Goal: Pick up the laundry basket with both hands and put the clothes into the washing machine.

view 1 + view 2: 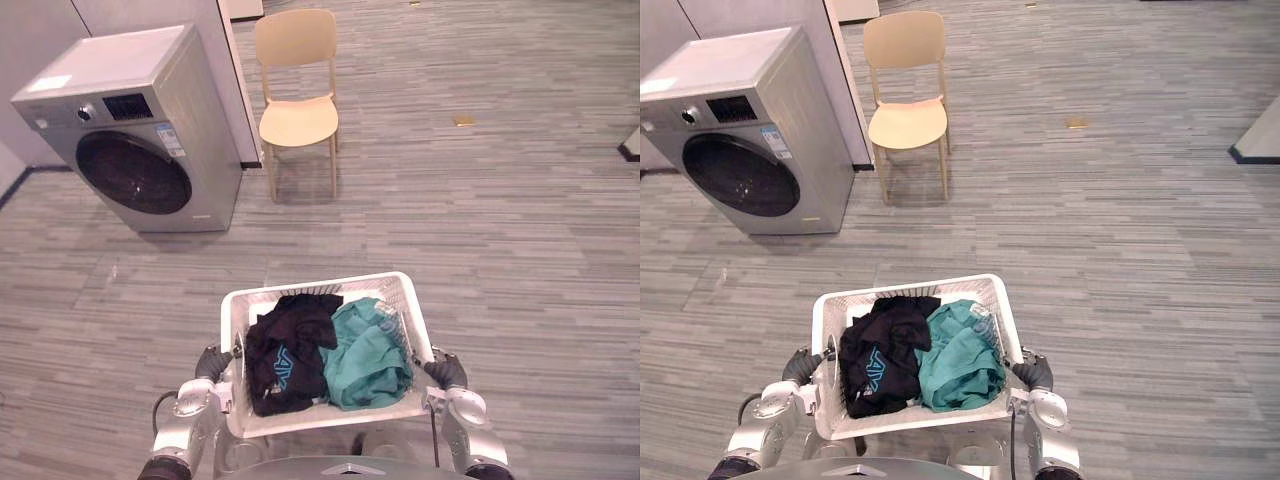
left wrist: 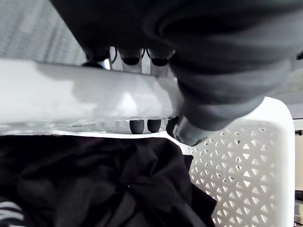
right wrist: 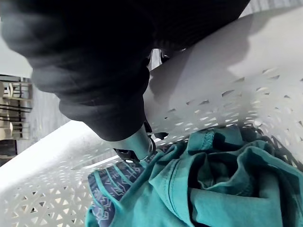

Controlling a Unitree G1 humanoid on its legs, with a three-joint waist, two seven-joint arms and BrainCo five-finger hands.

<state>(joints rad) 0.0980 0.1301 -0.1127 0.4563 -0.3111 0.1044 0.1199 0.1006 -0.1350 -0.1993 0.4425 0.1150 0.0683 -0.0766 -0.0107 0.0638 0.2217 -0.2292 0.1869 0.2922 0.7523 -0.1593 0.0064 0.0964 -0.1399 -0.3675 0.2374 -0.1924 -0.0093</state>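
I hold a white perforated laundry basket low in front of me, off the floor. A black garment fills its left half and a teal garment its right half. My left hand grips the basket's left rim, and in the left wrist view its dark fingertips curl over the rim. On the opposite rim my right hand is clamped, its thumb hooked inside above the teal cloth. The grey washing machine stands at the far left, its round dark door closed.
A pale wooden chair stands right of the washing machine, against a white panel. A small tan scrap lies on the striped grey floor right of the chair. A white object pokes in at the right edge.
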